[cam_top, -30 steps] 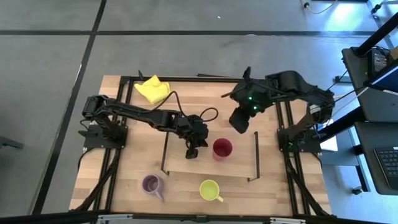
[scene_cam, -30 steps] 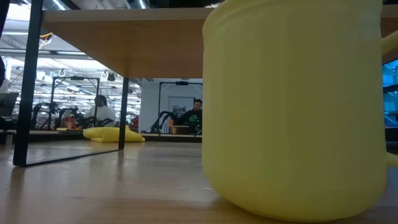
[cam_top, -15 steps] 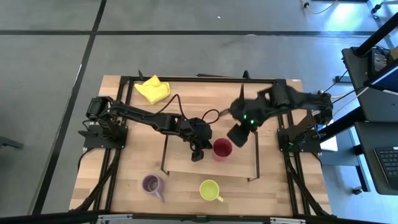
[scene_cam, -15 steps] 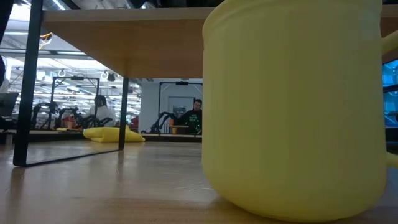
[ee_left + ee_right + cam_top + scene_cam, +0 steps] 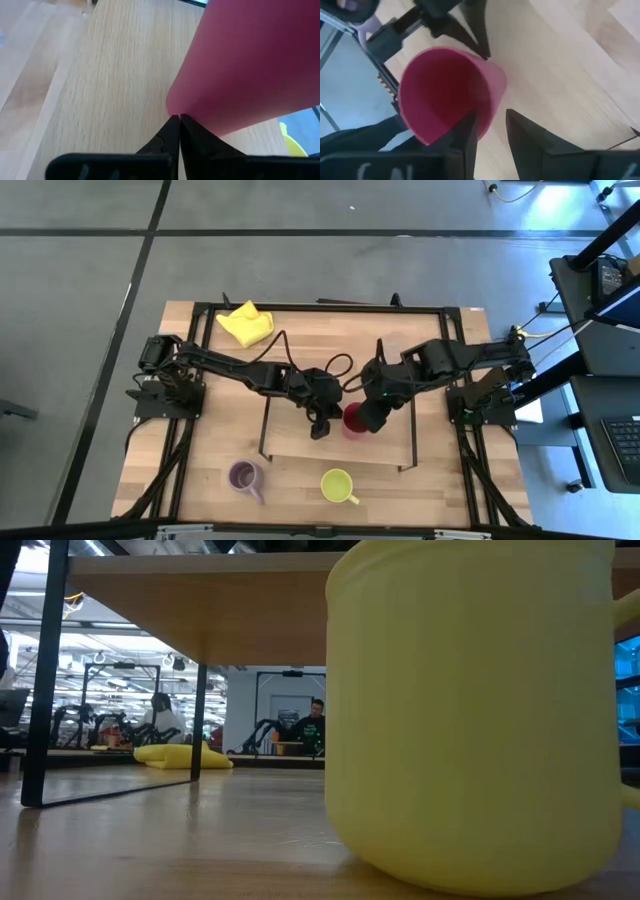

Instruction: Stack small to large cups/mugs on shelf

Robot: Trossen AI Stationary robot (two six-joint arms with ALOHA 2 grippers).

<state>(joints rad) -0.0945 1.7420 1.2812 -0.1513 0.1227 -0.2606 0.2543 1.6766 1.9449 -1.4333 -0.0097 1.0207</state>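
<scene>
The red cup (image 5: 349,423) stands upright on the shelf (image 5: 290,442), a light-wood board with black end frames. My left gripper (image 5: 318,426) is shut at the cup's left side. My right gripper (image 5: 368,418) is open above the cup's right side. In the right wrist view one finger (image 5: 469,127) lies over the cup's rim (image 5: 485,107) and the other (image 5: 520,131) outside its wall. The purple mug (image 5: 243,475) and the yellow-green mug (image 5: 338,485) stand on the table nearer the front edge. I cannot make out the clear glass. My left gripper's shut fingertips (image 5: 178,120) meet the red cup's outer wall low down, near its base (image 5: 175,106), coming from the table's left. The cup stands on the shelf board. My right gripper: I cannot tell whether its fingers touch the cup's wall.
A yellow cloth (image 5: 246,323) lies at the table's far left. The shelf's black frames (image 5: 265,420) (image 5: 412,430) stand on either side of the cup. In the low view the yellow-green mug (image 5: 480,710) stands close in front, with the shelf board (image 5: 200,600) overhead.
My right gripper has moved toward the table's near side and come over the red cup, staying open. My left gripper has shifted slightly right, toward the cup. The cup stays on the shelf.
</scene>
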